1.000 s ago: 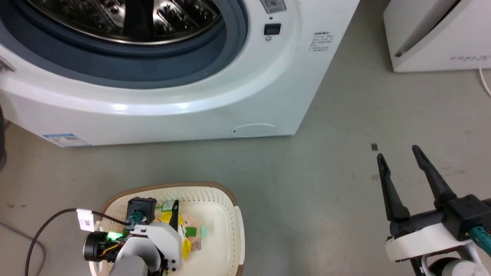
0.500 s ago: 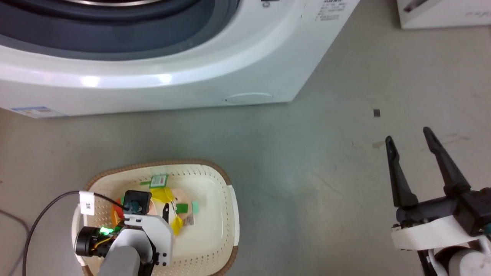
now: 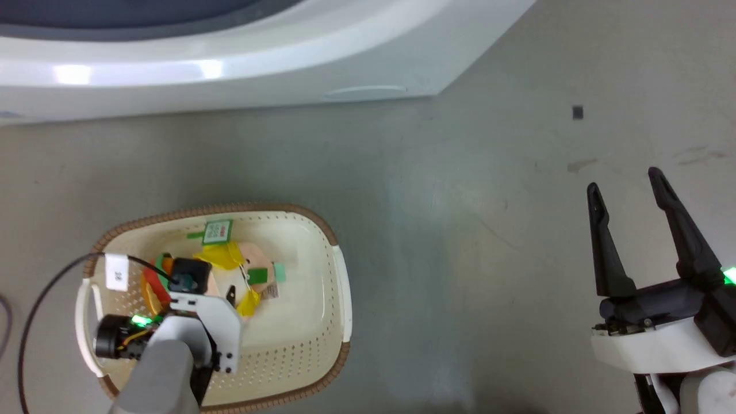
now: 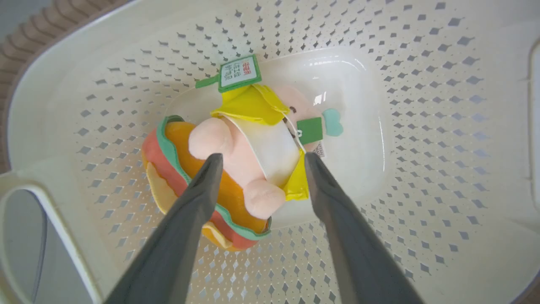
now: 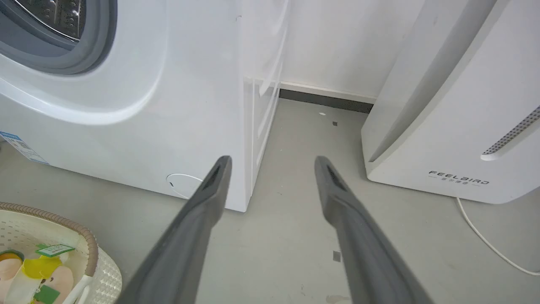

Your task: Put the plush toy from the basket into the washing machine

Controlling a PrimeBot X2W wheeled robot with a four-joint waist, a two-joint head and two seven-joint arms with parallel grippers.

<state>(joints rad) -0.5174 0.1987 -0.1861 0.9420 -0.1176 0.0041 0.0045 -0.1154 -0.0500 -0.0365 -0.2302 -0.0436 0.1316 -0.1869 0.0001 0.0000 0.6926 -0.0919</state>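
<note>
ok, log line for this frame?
phase: pre-grasp | left gripper: open, above plush toy in basket | right gripper: open, empty, above floor | washing machine: drum exposed, toy not loaded

FEELBIRD on the white appliance (image 5: 460, 126)

Washing machine (image 3: 230, 69) cropped at top; plush toy (image 3: 250, 257) partly behind left arm (image 3: 201, 328)

one plush toy (image 4: 249, 156), one basket (image 3: 299, 328), one washing machine (image 3: 230, 63), one white appliance (image 5: 443, 126).
</note>
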